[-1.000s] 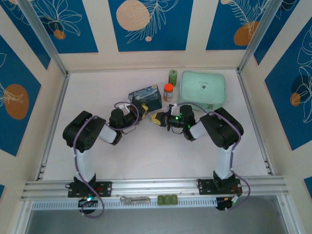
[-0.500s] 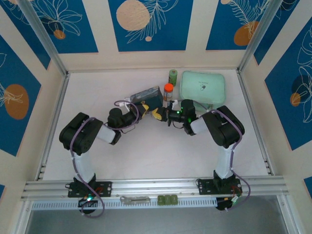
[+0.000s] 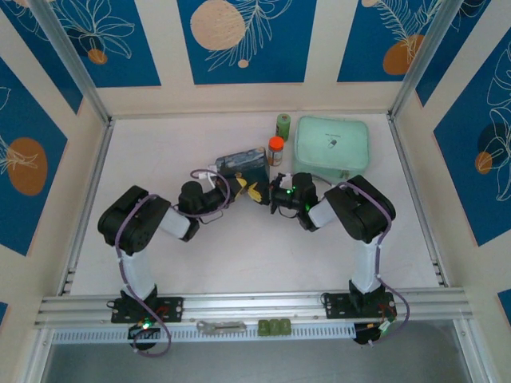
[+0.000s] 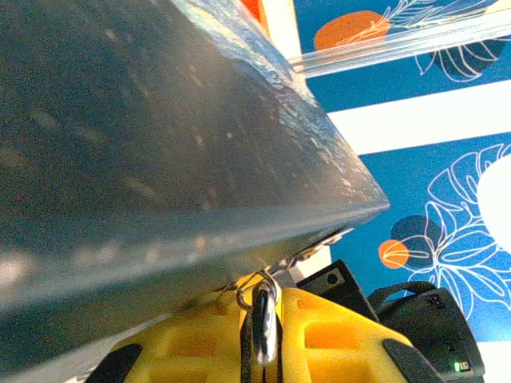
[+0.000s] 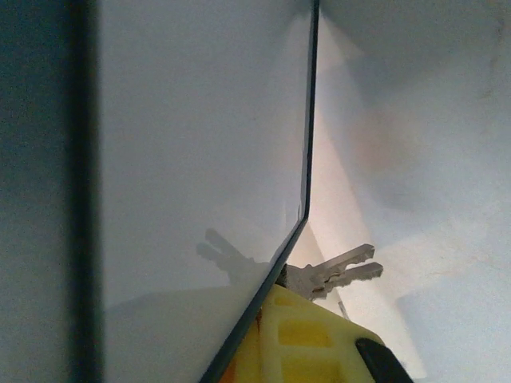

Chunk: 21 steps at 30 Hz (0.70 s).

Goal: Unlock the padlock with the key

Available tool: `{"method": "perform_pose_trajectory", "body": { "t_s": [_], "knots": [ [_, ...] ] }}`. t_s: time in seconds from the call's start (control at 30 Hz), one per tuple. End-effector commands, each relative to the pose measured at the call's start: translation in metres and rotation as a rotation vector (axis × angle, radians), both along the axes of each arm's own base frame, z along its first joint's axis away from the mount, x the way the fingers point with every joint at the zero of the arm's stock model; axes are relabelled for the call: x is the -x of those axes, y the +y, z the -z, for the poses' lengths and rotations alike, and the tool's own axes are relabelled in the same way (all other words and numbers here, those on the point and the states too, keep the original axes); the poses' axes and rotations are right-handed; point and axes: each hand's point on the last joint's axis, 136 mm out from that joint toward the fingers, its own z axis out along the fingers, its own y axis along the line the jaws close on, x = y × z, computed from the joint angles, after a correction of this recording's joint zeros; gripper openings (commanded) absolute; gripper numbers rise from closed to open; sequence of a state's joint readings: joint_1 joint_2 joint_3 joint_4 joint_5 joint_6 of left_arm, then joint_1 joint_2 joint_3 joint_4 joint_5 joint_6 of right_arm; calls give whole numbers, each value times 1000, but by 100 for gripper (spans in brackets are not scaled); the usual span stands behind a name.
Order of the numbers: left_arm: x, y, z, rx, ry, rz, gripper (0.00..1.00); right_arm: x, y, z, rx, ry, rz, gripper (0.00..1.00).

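Pinching the padlock (image 4: pixel 264 319) between its yellow fingers (image 4: pixel 184 351), the left hand (image 3: pixel 237 186) steadies it where the shackle hooks the hasp of the painted box (image 3: pixel 242 163). I judge this is to keep the lock from swinging as the key comes in. The right hand (image 3: pixel 256 192) is clamped on the key (image 5: pixel 339 270), whose toothed blade juts past the fingertip beside the box's edge, apparently not yet inserted. Overhead, both hands nearly meet in front of the box on the worktop (image 3: pixel 239 255), but lock and key are too small to make out. The wrist views resolve them.
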<state>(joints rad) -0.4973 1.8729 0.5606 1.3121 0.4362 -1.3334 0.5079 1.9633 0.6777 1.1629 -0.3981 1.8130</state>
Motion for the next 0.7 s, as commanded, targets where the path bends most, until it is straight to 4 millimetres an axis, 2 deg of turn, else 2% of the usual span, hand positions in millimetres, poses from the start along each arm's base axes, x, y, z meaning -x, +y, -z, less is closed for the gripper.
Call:
{"method": "perform_pose_trajectory", "body": {
  "t_s": [0.0,0.2,0.33,0.53,0.6,0.67],
  "knots": [
    [-1,1,-18,35,-78,-43,0,8,-5,-9,53,-66,5,0],
    [-13,21,8,-28,-50,-186,0,24,-21,-5,189,-106,-12,0],
    [-14,37,36,-96,-5,-269,0,32,-30,-3,293,-130,-24,0],
    [-8,40,60,-139,36,-277,0,38,-41,-3,403,-165,-36,0],
    [-4,38,67,-144,54,-264,6,39,-43,-3,417,-171,-37,0],
    [-1,36,72,-146,68,-254,23,39,-44,-3,425,-173,-36,0]
  ]
}}
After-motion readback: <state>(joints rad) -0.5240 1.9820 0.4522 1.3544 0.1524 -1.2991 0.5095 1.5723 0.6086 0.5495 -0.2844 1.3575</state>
